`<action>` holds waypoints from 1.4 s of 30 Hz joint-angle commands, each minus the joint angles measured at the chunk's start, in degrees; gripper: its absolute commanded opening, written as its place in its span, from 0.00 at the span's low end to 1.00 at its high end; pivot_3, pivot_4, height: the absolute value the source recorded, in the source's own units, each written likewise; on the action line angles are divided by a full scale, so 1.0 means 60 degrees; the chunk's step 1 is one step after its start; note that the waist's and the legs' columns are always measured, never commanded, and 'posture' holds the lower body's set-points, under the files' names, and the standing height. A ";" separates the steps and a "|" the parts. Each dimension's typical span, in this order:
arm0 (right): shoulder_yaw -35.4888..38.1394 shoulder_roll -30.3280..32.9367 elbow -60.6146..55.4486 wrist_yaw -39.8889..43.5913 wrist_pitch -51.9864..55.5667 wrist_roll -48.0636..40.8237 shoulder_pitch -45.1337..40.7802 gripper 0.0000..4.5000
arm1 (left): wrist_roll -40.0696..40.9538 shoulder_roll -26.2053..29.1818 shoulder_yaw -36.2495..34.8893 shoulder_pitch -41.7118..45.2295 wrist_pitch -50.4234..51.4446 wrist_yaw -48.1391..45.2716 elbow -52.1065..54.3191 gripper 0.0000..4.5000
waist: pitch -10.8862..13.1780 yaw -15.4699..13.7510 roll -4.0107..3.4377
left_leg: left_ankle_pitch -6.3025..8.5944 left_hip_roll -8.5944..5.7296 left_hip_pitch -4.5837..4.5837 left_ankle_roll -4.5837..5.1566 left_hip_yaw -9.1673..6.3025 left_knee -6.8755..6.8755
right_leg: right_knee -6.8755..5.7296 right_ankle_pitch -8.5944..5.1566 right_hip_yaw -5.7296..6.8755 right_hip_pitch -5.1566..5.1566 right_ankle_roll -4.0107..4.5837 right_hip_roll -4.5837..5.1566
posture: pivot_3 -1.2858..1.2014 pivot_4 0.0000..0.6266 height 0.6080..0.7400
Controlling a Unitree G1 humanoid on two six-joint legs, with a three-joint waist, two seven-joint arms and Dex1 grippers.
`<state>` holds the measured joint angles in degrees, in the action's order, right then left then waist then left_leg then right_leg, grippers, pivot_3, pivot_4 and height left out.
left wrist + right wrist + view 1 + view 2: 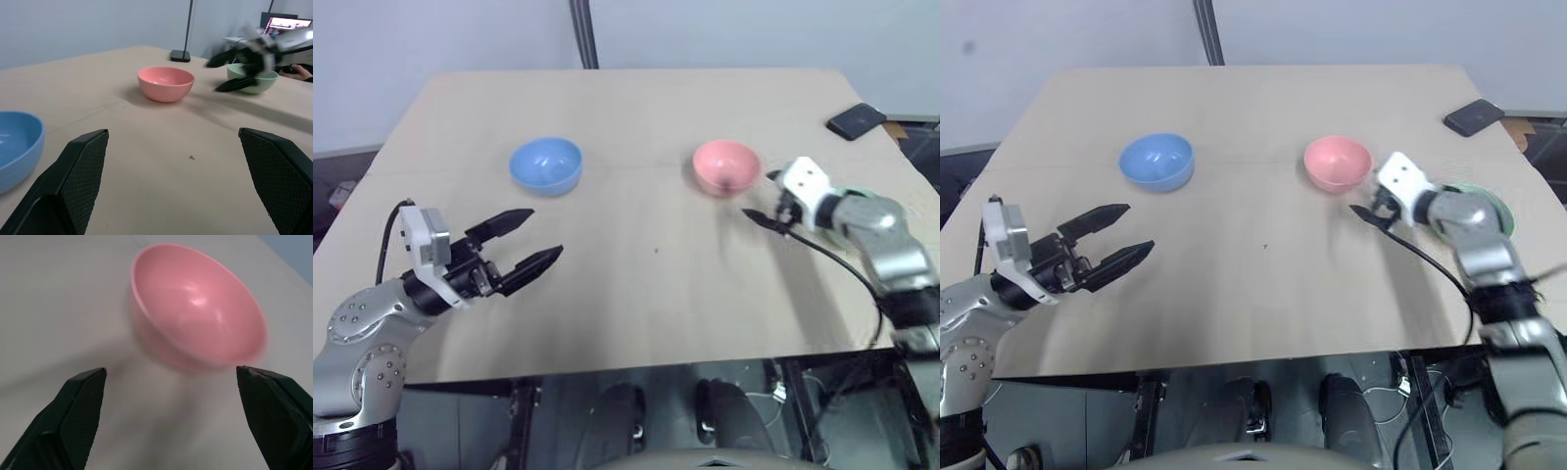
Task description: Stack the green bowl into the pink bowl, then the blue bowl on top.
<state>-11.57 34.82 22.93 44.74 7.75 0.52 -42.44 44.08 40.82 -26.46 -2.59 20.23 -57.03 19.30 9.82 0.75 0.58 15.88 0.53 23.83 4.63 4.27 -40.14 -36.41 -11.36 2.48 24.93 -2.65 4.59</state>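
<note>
The pink bowl stands upright on the table, right of centre. The blue bowl sits to its left at the same depth. The green bowl rests near the table's right edge, mostly hidden behind my right arm in the eye views. My right gripper hovers open just right of the pink bowl and points at it, between that bowl and the green one; nothing is between its fingers. My left gripper is open and empty over the near left of the table, in front of the blue bowl.
A black phone lies at the table's far right corner. A dark pole rises behind the back edge. The table's front edge runs close under both arms. A lit screen stands beyond the right side.
</note>
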 commanded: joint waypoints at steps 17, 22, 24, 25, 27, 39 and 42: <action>-0.1073 -0.1338 0.4066 0.2012 -0.4356 0.1302 -0.2707 0.01 | 0.0748 -0.0273 -0.0832 -0.1628 -0.0218 0.0066 0.1797 1.00 | 0.0012 0.0177 -0.0010 | -0.0010 -0.0003 -0.0020 -0.0020 -0.0007 0.0012 | -0.0012 0.0002 0.0002 -0.0009 0.0004 0.0013 | 0.52 0.24 0.99; -0.1560 -0.1113 -0.1108 0.4010 -0.1729 0.0139 -0.0707 0.01 | 0.0802 -0.0163 -0.0790 -0.1445 -0.0225 -0.0209 0.1498 1.00 | 0.0011 0.0162 -0.0011 | -0.0010 0.0003 -0.0013 -0.0020 -0.0024 0.0013 | -0.0017 0.0020 0.0014 -0.0003 -0.0027 0.0019 | 0.52 0.24 0.99; -0.1819 -0.1040 -0.2601 0.4034 -0.0766 0.0361 -0.0107 0.01 | 0.0742 -0.0167 -0.0754 -0.1359 -0.0260 -0.0289 0.1356 1.00 | 0.0012 0.0141 -0.0013 | -0.0009 0.0003 -0.0009 -0.0021 -0.0032 0.0013 | -0.0019 0.0021 0.0026 -0.0002 -0.0029 0.0060 | 0.52 0.24 0.99; -0.1963 -0.1020 -0.3046 0.4112 -0.0328 0.0446 0.0030 0.01 | 0.0718 -0.0174 -0.0735 -0.1329 -0.0273 -0.0320 0.1304 1.00 | 0.0012 0.0133 -0.0013 | -0.0009 0.0002 -0.0007 -0.0021 -0.0032 0.0013 | -0.0020 0.0018 0.0032 -0.0002 -0.0024 0.0066 | 0.52 0.24 0.99; -0.2238 -0.1025 -0.3495 0.4253 0.0425 0.0573 0.0144 0.01 | 0.0658 -0.0172 -0.0653 -0.1238 -0.0283 -0.0363 0.1213 1.00 | 0.0012 0.0132 -0.0014 | -0.0008 -0.0002 -0.0009 -0.0022 -0.0029 0.0013 | -0.0020 0.0002 0.0030 -0.0003 0.0002 0.0070 | 0.52 0.24 0.99; -0.0310 -0.0484 -0.5977 0.2883 0.2896 -0.0101 0.0907 0.97 | 0.0331 -0.0214 0.0192 -0.0238 -0.0374 -0.0592 0.0578 1.00 | 0.0010 -0.0093 -0.0010 | -0.0010 -0.0010 -0.0004 -0.0029 -0.0031 0.0012 | -0.0016 0.0002 0.0041 0.0000 0.0006 0.0056 | 0.52 0.24 0.99; 0.1152 0.0076 -0.7355 0.2507 0.4300 -0.0891 0.1624 0.97 | 0.0380 -0.0264 0.0682 0.0415 -0.0248 -0.0724 0.0255 1.00 | 0.0010 -0.0198 -0.0009 | -0.0009 -0.0026 0.0001 -0.0027 -0.0041 0.0012 | -0.0012 0.0002 0.0055 -0.0006 0.0005 0.0060 | 0.52 0.24 0.99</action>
<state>-10.36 33.91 -15.91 61.39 29.70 -2.13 -33.40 46.01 39.04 -23.09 -1.29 19.22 -60.49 20.75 9.88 -0.44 0.52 15.83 0.37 23.84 4.46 4.03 -40.06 -36.46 -11.35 2.80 24.89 -2.62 4.96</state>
